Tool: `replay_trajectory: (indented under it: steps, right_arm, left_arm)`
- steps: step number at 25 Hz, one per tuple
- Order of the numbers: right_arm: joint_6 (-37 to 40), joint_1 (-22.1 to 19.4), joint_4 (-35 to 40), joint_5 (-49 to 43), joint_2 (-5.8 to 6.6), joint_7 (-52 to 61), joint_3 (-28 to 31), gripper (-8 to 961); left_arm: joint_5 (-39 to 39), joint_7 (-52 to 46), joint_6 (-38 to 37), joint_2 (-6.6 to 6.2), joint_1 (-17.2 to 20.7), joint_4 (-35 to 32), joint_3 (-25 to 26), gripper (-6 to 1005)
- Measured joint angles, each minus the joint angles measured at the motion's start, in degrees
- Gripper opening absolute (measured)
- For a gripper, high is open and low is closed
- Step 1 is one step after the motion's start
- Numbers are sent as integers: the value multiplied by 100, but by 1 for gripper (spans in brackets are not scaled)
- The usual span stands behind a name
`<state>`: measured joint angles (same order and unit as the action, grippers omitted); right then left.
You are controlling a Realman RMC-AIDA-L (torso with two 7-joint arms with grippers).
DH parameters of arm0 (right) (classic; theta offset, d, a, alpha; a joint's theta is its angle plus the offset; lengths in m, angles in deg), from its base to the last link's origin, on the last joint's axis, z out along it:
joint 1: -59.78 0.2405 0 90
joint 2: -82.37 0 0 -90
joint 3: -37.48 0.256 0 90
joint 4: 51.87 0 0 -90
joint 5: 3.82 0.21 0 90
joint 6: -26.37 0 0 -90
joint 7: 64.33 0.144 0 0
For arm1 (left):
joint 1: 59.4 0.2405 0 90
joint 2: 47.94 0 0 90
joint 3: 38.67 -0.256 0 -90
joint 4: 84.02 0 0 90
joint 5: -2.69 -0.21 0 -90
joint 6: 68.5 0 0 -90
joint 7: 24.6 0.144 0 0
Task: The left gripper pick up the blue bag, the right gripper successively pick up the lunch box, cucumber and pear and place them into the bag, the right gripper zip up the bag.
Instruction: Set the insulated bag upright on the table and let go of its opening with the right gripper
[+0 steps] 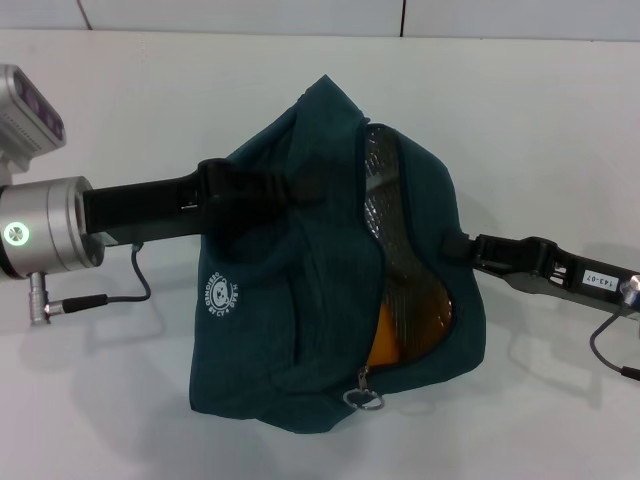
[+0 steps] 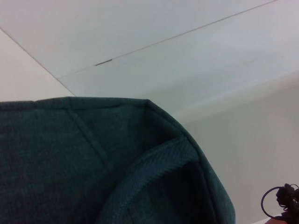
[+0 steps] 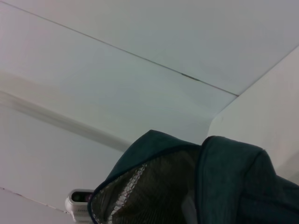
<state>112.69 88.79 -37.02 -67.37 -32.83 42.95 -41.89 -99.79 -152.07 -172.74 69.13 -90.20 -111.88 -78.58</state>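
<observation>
One blue bag (image 1: 300, 300) | half-unzipped | foil lining, orange showing inside

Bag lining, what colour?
Silver foil lining inside the blue bag; clearest in the head view.

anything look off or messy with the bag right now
Nothing is spilled or damaged. The blue bag hangs slumped and lopsided from the left end effector, its zipper still open with the pear showing orange through the gap.
</observation>
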Motion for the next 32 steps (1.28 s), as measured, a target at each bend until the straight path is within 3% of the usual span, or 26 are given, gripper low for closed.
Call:
replay_trajectory:
  steps: [6,11,23,27,32]
  right_arm:
    - [6,-12,0,1,-1,-36,10,115]
    - [271,-87,10,60,22,-279,191,54]
    - [1165,-614,641,32,309,-461,1014,48]
    - [1245,-643,660,31,420,-514,1162,47]
    - [1065,-585,641,-99,467,-668,1188,47]
  left_arm:
    - [-31,8,0,4,4,1,0,37]
    - [-34,-15,-18,8,-17,0,0,36]
    - [-62,-180,-29,112,-468,2,1,36]
    - [-242,-181,246,131,-507,8,-2,36]
    - [-494,-176,618,186,-510,34,-11,36]
